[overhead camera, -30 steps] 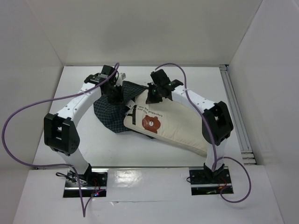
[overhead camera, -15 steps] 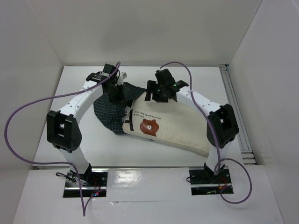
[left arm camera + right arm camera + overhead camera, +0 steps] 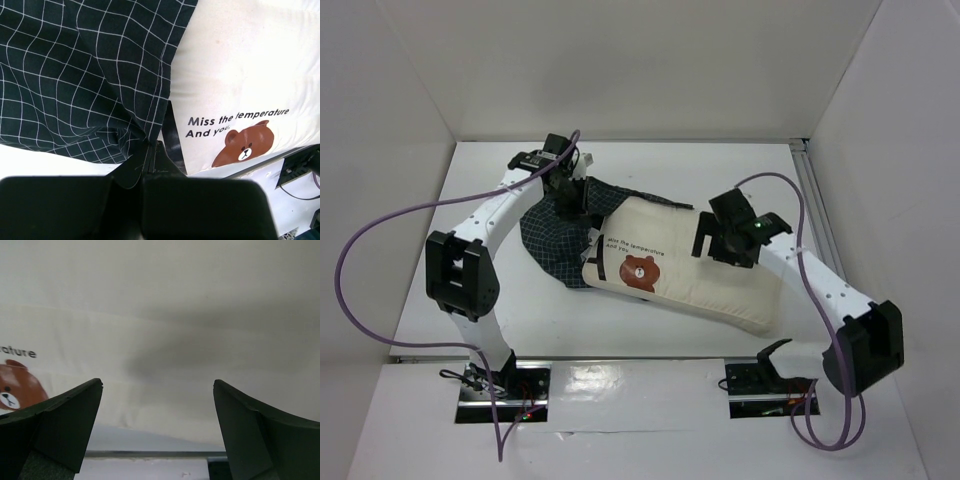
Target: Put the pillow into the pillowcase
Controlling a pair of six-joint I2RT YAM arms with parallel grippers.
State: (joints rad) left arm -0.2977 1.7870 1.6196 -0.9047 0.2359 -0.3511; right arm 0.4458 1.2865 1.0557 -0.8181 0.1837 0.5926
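The cream pillow (image 3: 685, 265) lies slantwise mid-table, its bear print and text (image 3: 638, 268) at the left end. That end overlaps the dark checked pillowcase (image 3: 550, 240), which lies bunched on the left. My left gripper (image 3: 568, 197) is shut on the pillowcase's edge beside the pillow's left end. The left wrist view shows the pillowcase (image 3: 75, 75), the pillow (image 3: 250, 65) and the left gripper (image 3: 152, 147) pinching a fold of checked cloth. My right gripper (image 3: 712, 240) hovers open over the pillow's right half. In its wrist view the right gripper (image 3: 157, 385) holds nothing, with the pillow (image 3: 175, 315) just below.
White walls enclose the table on three sides. A metal rail (image 3: 823, 235) runs along the right edge. Purple cables (image 3: 380, 230) loop off both arms. The arm bases (image 3: 500, 385) sit at the near edge.
My right gripper opened, let go of the pillow's far edge and swung right and nearer. The left gripper kept its hold and barely moved.
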